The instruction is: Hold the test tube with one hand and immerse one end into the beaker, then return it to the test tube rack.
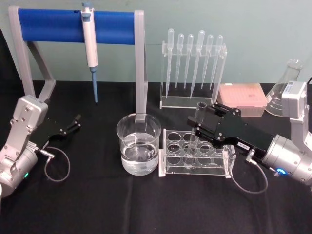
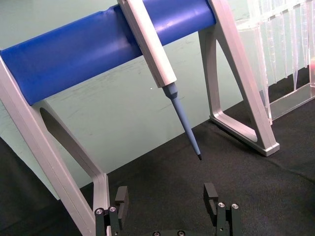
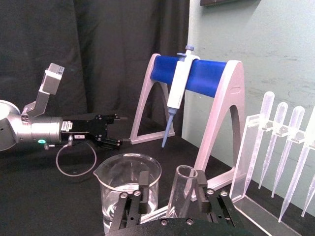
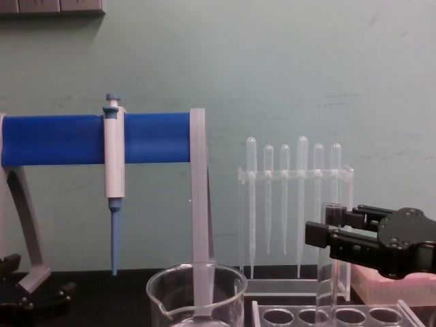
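Observation:
The test tube (image 1: 199, 113) stands upright in a hole of the clear tube rack (image 1: 170, 166), just right of the beaker (image 1: 139, 144), which holds water. My right gripper (image 1: 196, 126) is at the tube's upper part, open. In the right wrist view the tube (image 3: 181, 194) rests against one finger (image 3: 202, 186) while the other finger (image 3: 143, 186) stands clear of it, with the beaker (image 3: 129, 189) just beyond. The chest view shows the right gripper (image 4: 325, 227) level with the tube's (image 4: 328, 286) rim. My left gripper (image 1: 75, 122) lies parked at the far left, open and holding nothing.
A stand with a blue bar (image 1: 73, 25) carries a hanging pipette (image 1: 90, 44) behind the beaker. A clear rack of plastic pipettes (image 1: 192, 68) stands behind the tube rack. A pink tip box (image 1: 241, 100) and a glass flask (image 1: 287, 87) sit at the back right.

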